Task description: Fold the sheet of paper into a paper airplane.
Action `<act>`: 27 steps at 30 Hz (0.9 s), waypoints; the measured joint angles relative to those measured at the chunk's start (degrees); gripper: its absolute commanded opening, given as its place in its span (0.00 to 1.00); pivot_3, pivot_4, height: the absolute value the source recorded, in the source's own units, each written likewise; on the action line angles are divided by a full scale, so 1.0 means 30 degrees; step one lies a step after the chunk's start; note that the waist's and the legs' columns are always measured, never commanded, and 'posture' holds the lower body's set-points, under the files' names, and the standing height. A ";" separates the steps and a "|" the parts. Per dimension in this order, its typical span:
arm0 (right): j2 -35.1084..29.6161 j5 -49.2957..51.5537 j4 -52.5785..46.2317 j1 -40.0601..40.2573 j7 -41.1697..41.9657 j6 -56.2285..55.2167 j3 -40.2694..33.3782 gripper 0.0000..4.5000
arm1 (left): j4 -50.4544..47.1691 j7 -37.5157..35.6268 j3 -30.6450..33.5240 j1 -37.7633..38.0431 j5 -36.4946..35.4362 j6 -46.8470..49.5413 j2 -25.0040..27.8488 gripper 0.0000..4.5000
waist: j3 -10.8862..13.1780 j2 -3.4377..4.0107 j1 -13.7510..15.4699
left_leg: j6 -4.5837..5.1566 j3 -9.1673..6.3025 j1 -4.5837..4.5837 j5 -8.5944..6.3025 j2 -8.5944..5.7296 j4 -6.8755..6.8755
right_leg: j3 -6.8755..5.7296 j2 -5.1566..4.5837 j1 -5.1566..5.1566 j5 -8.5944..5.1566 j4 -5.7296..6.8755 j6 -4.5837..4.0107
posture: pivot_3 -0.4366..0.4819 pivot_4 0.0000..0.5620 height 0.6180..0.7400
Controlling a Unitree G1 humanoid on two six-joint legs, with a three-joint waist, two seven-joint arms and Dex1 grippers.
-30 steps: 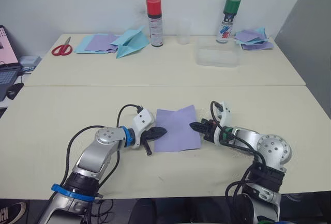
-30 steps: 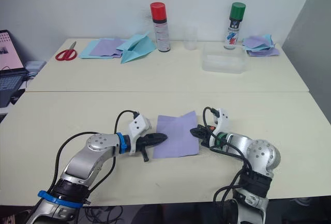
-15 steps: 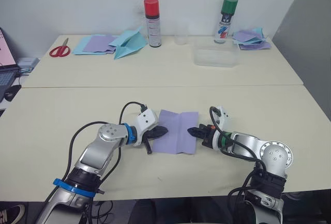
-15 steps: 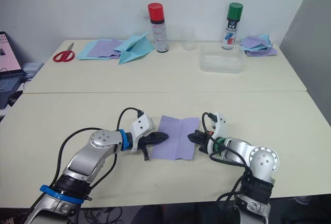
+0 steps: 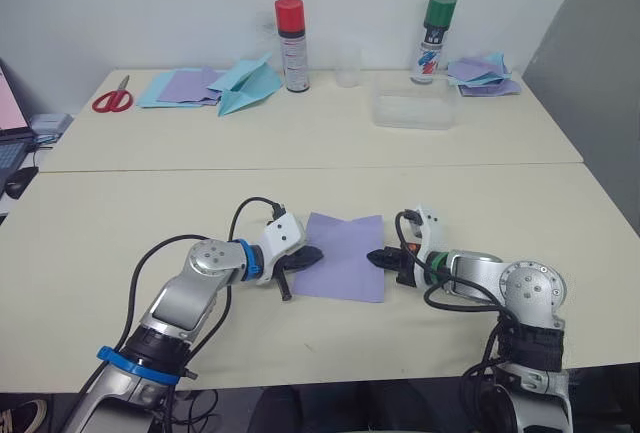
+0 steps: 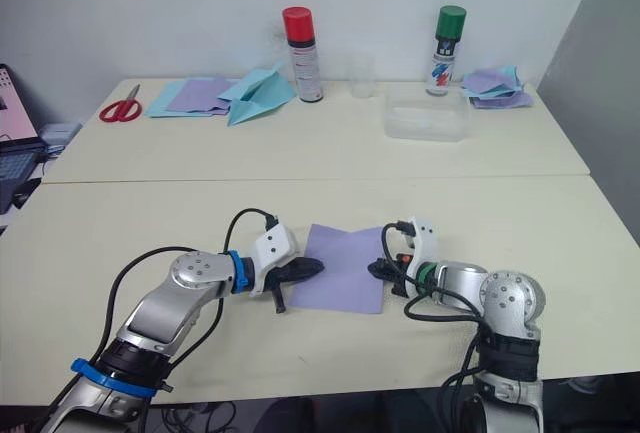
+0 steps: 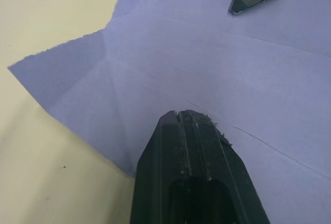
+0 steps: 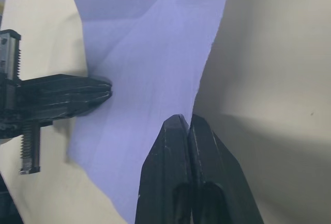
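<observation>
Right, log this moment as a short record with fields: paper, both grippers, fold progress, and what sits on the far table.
paper: lavender sheet of paper, creased but lying open on the near table
left gripper: shut, tip on the sheet's left edge
right gripper: shut, tip at the sheet's right edge
fold progress: no airplane shape yet
far table: scissors, blue paper airplane, red-capped can, green-capped can, clear tray, paper stacks
</observation>
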 measured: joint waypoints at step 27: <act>-0.1764 -0.2523 0.0987 -0.0610 0.2622 -0.2712 0.1352 0.37 | 0.0050 0.0015 -0.0130 -0.0135 0.0026 0.0353 -0.0214 0.00 | -0.0012 0.0002 0.0096 | 0.0000 0.0001 0.0035 0.0000 -0.0012 0.0010 | -0.0005 0.0000 0.0053 0.0001 0.0000 0.0001 | 0.48 0.27 1.00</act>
